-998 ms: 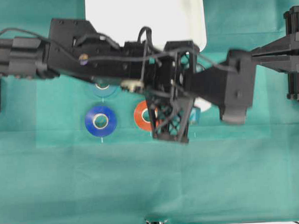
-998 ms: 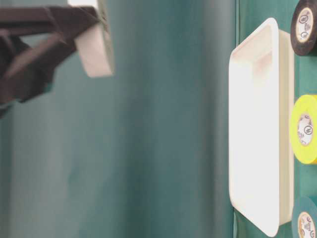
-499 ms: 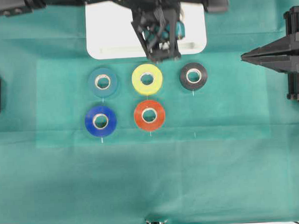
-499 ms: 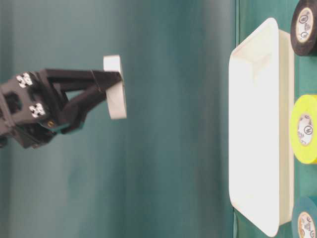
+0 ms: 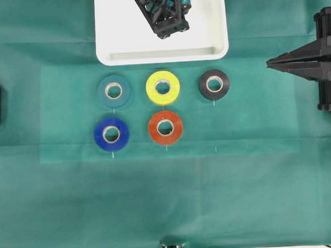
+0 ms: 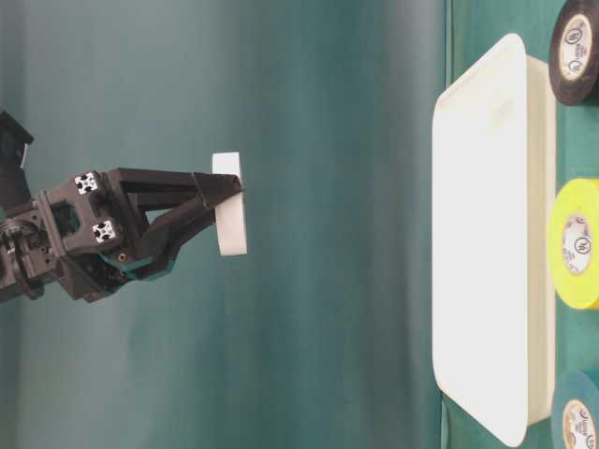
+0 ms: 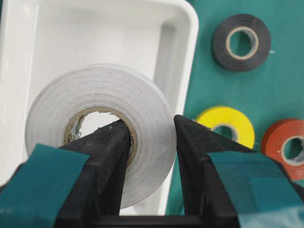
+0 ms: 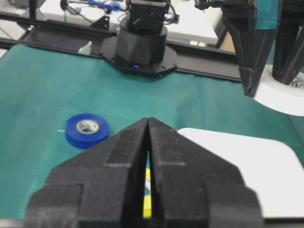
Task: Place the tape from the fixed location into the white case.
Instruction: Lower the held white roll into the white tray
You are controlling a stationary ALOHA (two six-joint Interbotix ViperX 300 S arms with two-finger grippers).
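Swinging over from the coloured rolls, the left tool [image 7: 147, 142] (clamped on the tape [image 7: 99, 128]) now hangs above the white case [image 5: 110, 58]; next comes lowering and releasing.

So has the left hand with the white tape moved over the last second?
Yes. In the overhead view the left hand, shut on the white tape, went from over the orange roll up the picture to above the white tray.
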